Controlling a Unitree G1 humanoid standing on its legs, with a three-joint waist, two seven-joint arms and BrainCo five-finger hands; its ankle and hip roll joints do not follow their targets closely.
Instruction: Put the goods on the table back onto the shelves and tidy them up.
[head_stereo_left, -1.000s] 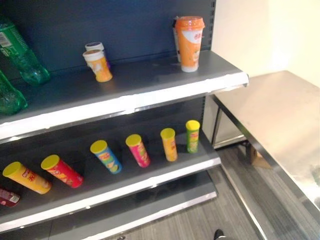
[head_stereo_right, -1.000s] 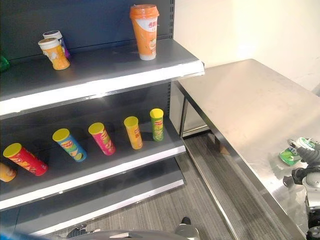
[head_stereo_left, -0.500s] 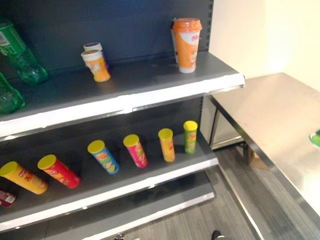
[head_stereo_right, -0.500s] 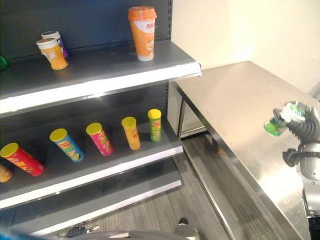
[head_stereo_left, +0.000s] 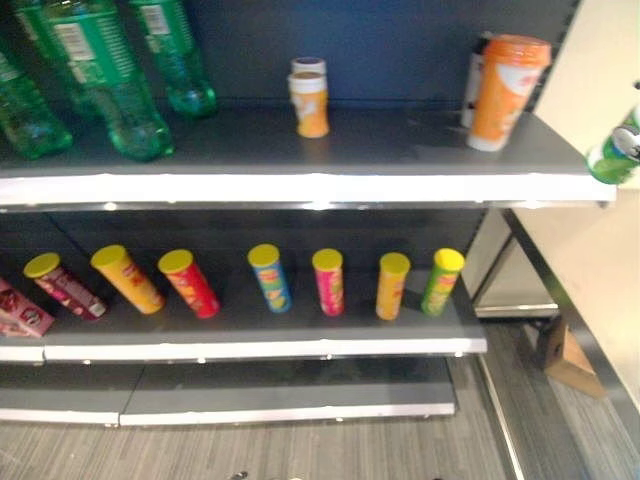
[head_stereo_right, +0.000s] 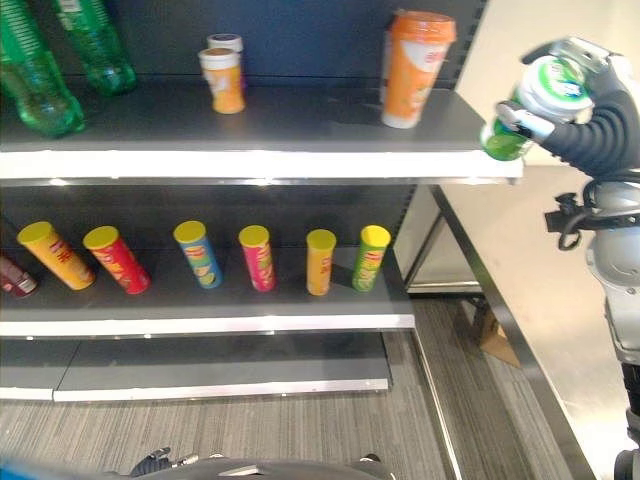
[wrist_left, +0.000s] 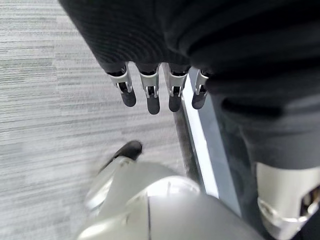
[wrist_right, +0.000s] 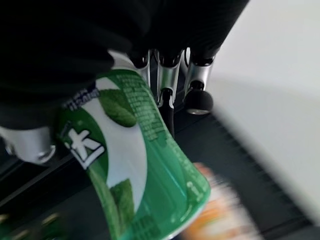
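My right hand (head_stereo_right: 596, 132) is shut on a green-and-white drink cup (head_stereo_right: 528, 100), tilted in the air just off the right end of the upper shelf (head_stereo_right: 250, 165). In the right wrist view the fingers (wrist_right: 170, 85) curl round the cup (wrist_right: 135, 165). On that shelf stand a tall orange cup (head_stereo_right: 415, 68), a small orange cup, a small purple cup and green bottles (head_stereo_left: 100, 70). The lower shelf (head_stereo_right: 200, 325) holds a row of several crisp tubes (head_stereo_right: 255, 257). My left hand (wrist_left: 150, 95) hangs over the floor with straight fingers, holding nothing.
A steel table (head_stereo_right: 520, 290) stands to the right of the shelves, below my right arm. A red packet (head_stereo_left: 20, 310) lies at the left end of the lower shelf. A low bottom shelf (head_stereo_right: 220, 370) sits near the grey floor.
My right hand has lifted the green cup from above the table up to the upper shelf's right end. The camera has turned to face the shelves squarely.
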